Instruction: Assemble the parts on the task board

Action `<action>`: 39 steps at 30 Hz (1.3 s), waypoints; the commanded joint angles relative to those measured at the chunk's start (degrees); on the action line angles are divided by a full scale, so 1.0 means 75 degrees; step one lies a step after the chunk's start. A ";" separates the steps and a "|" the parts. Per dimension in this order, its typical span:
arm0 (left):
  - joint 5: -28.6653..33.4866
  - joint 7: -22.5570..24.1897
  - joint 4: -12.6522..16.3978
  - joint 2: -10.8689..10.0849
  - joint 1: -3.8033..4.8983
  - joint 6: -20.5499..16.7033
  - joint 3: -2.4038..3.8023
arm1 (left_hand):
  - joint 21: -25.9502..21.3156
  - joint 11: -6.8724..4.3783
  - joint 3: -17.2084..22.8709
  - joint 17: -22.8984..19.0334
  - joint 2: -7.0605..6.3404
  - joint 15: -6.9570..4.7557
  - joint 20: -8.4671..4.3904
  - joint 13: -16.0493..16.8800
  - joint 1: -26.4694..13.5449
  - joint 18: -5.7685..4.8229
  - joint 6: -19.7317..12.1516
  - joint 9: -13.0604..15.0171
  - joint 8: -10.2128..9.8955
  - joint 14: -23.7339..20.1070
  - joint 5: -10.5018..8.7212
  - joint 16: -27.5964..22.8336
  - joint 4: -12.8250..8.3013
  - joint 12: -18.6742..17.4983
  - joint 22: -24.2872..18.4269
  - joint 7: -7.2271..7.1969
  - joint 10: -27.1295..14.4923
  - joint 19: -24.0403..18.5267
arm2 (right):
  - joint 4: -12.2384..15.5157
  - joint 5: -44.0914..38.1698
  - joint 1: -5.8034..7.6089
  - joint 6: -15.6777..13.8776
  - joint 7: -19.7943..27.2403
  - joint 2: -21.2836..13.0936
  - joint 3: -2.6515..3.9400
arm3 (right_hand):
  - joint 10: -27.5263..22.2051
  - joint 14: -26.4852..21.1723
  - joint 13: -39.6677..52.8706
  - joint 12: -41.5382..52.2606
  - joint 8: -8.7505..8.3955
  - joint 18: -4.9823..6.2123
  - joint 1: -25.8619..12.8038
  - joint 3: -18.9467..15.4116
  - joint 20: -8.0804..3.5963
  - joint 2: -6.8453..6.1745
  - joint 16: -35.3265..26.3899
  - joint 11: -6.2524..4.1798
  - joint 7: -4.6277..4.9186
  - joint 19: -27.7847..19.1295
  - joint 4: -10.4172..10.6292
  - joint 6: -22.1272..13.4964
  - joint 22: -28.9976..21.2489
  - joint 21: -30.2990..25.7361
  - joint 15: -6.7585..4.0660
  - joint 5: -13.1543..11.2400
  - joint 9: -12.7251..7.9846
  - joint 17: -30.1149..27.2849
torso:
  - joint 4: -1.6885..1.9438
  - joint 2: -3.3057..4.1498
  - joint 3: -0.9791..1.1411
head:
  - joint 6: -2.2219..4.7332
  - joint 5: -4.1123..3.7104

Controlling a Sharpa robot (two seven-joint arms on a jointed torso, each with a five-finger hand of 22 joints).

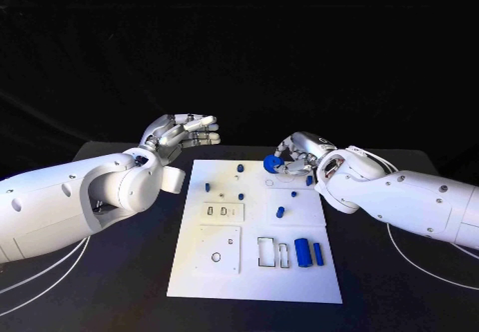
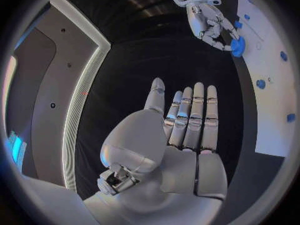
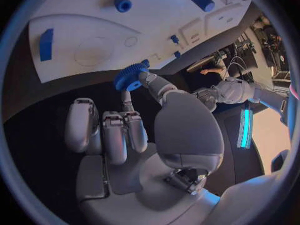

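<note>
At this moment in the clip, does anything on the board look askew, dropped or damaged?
Nothing stands out. The parts lie or stand within the task board, which sits square on the table. The right hand pinches a blue gear above the board's far end; the left hand holds nothing.

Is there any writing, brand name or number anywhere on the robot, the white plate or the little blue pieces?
None can be read.
The task board carries only cut-out outlines and holes, no lettering.
The blue parts, such as the gear pinched by the right hand, are plain.
The left hand and both arms show no label.
</note>
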 commanded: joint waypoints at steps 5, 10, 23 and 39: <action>0.0017 0.0067 -0.0006 0.0020 0.0007 0.0075 0.0006 | -0.0042 0.0014 -0.0110 0.0006 0.0066 -0.0009 0.0030 0.0010 0.0001 0.0096 -0.0049 0.0007 -0.0020 -0.0036 -0.0040 -0.0031 -0.0052 -0.0011 -0.0013 0.0013 -0.0051 0.0004 | 0.0384 -0.0492 -0.0010 0.0070 -0.0120 0.0113 -0.0008 | 0.0415 0.0776 0.1435 0.0047 0.0026 -0.0131 0.0019 0.0067 -0.0005 0.0004 0.0042 -0.0057 -0.0018 0.0040 -0.0005 0.0090 0.0015 0.0030 -0.0055 -0.0051 0.0003 0.1986 | 0.0011 0.0019 0.0001 | -0.0026 0.0053; 0.0017 0.0070 -0.0003 0.0021 0.0007 0.0073 0.0006 | -0.0042 0.0014 -0.0110 0.0006 0.0066 -0.0009 0.0030 0.0010 0.0001 0.0096 -0.0049 0.0007 -0.0020 -0.0036 -0.0040 -0.0031 -0.0052 -0.0011 -0.0013 0.0013 -0.0051 0.0004 | 0.0545 -0.0592 -0.0023 0.0154 -0.0139 0.0196 -0.0022 | 0.0427 0.0778 0.1452 0.0059 0.0022 -0.0133 0.0021 0.0078 -0.0006 0.0004 0.0043 -0.0058 -0.0017 0.0045 -0.0005 0.0089 0.0024 0.0036 -0.0055 -0.0059 0.0002 0.1996 | 0.0009 0.0022 0.0001 | -0.0026 0.0071; 0.0017 0.0072 -0.0032 0.0026 0.0008 0.0074 0.0006 | -0.0042 0.0014 -0.0110 0.0006 0.0066 -0.0009 0.0030 0.0010 0.0001 0.0096 -0.0049 0.0007 -0.0020 -0.0036 -0.0040 -0.0031 -0.0052 -0.0011 -0.0013 0.0013 -0.0051 0.0004 | 0.0757 -0.0697 -0.0060 0.0296 -0.0178 0.0513 -0.0055 | 0.0442 0.0781 0.1472 0.0075 0.0016 -0.0135 0.0019 0.0110 -0.0009 0.0007 0.0046 -0.0059 -0.0018 0.0051 -0.0002 0.0094 0.0034 0.0042 -0.0057 -0.0081 -0.0002 0.2011 | 0.0009 0.0032 0.0009 | -0.0050 0.0140; 0.0016 0.0071 -0.0110 0.0140 0.0007 0.0091 0.0006 | -0.0042 0.0014 -0.0110 0.0006 0.0066 -0.0009 0.0030 0.0010 0.0001 0.0096 -0.0049 0.0007 -0.0020 -0.0036 -0.0040 -0.0031 -0.0052 -0.0011 -0.0013 0.0013 -0.0051 0.0004 | -0.0247 -0.0891 -0.0116 0.0237 -0.0238 0.1279 -0.0079 | 0.0448 0.0781 0.1480 0.0081 0.0014 -0.0139 0.0022 0.0134 -0.0011 0.0013 0.0046 -0.0060 -0.0020 0.0058 -0.0001 0.0100 0.0049 0.0052 -0.0058 -0.0093 -0.0003 0.2012 | 0.0068 0.0077 -0.0006 | 0.0010 0.0095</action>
